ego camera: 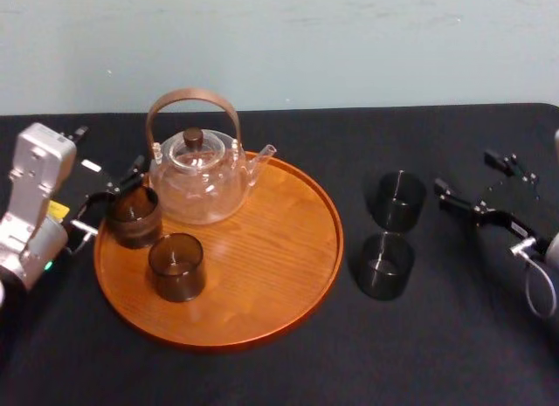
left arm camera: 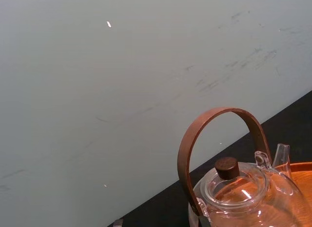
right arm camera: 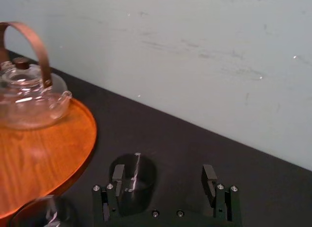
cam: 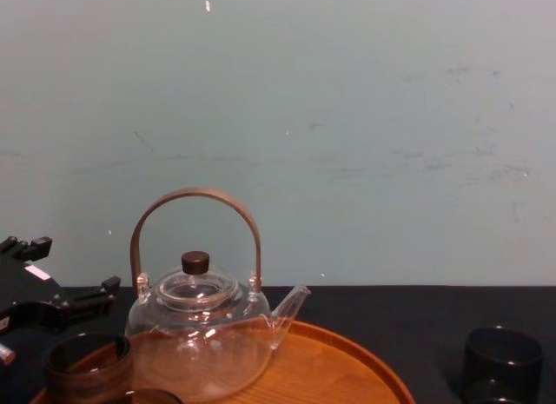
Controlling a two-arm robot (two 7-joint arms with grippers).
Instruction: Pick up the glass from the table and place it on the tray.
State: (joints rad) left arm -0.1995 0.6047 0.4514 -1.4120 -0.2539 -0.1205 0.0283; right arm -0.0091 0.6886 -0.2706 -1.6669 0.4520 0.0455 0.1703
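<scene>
Two parted pincers, left pincer (ego camera: pixel 110 196) by glass (ego camera: pixel 133 216) on tray (ego camera: pixel 262 249), right pincer (right arm camera: pixel 163 172) empty.

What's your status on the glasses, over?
Left pincer open at a dark glass on the wooden tray's left edge. Right pincer open, facing far glass and near glass on the table. Nothing between them.

I'm seeing an orange-brown tray (ego camera: pixel 262 275) with wood grain, 4 smoky dark glasses (ego camera: pixel 175 266), a clear teapot (ego camera: pixel 199 183) with brown handle (ego camera: pixel 192 97) and knob (ego camera: pixel 193 137), black table (ego camera: pixel 262 371), pale blue-green wall (ego camera: pixel 279 39).
</scene>
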